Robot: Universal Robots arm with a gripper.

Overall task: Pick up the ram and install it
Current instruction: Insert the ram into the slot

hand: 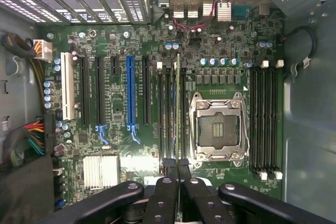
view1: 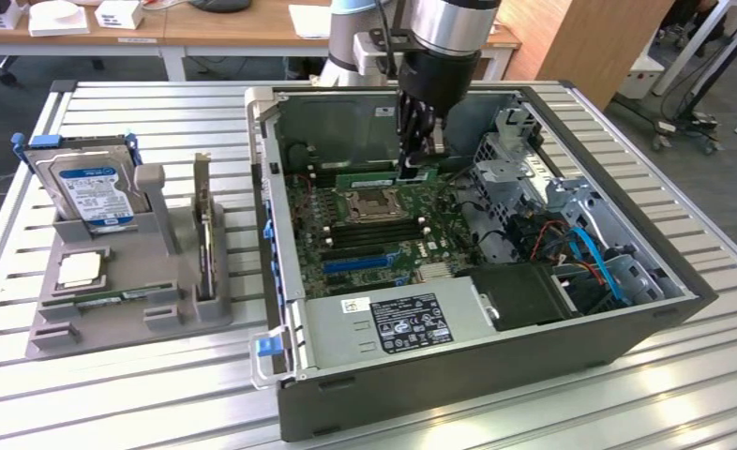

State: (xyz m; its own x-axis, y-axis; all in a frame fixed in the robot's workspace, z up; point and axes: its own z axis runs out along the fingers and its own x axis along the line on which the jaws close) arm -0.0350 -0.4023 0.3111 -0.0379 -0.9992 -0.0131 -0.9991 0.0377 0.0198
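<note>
Closest to my wrist camera are the gripper (hand: 178,170) and its black fingers (hand: 167,187), pinched on the end of the ram (hand: 178,108). I see that stick edge-on, lined up along the black memory slots (hand: 168,114) just beside the processor socket (hand: 218,124). In the exterior view the arm reaches straight down into the open computer case (view1: 469,384). Whether the ram is seated I cannot tell. At the exterior view's left, a hard drive (view1: 94,192) stands in a grey holder (view1: 131,300).
</note>
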